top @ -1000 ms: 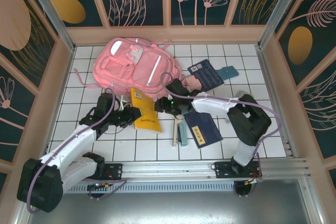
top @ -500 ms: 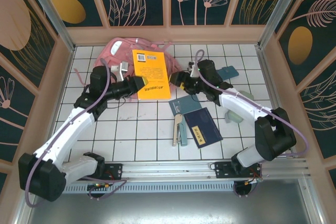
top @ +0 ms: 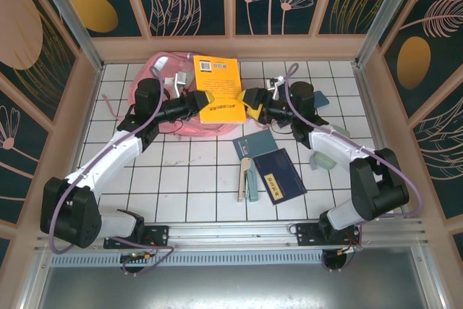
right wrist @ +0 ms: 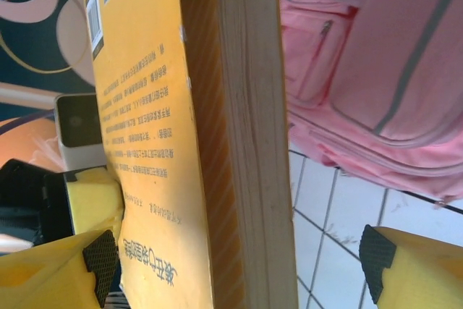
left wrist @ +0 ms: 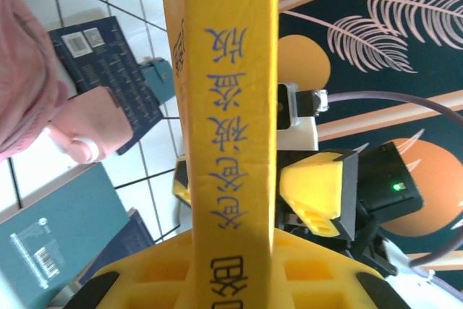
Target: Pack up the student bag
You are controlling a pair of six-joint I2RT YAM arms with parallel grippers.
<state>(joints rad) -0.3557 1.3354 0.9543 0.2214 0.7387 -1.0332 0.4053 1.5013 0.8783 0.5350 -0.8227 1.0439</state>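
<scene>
The pink student bag [top: 155, 72] lies at the back left of the tiled table, also in the right wrist view as the student bag [right wrist: 376, 56]. A yellow book [top: 219, 89] hangs over it, tilted. My left gripper [top: 197, 100] is shut on the book's left edge; in the left wrist view the book's spine [left wrist: 231, 128] runs up from my left gripper [left wrist: 231, 280]. My right gripper [top: 251, 103] stands open at the book's right edge. The page edge [right wrist: 253, 179] sits between the wide jaws of my right gripper [right wrist: 239, 265], and the right fingertip [right wrist: 377, 255] is well clear of it.
A teal book [top: 255, 144], a dark blue book [top: 279, 176] and a stapler-like tool [top: 248, 179] lie in front of the bag. A pale green cylinder [top: 323, 158] lies under the right arm, a small teal item [top: 318, 98] farther back. Wooden walls surround the table.
The yellow book has moved up and back over the bag with my left gripper. My right gripper has opened wider and now stands at the book's right edge.
</scene>
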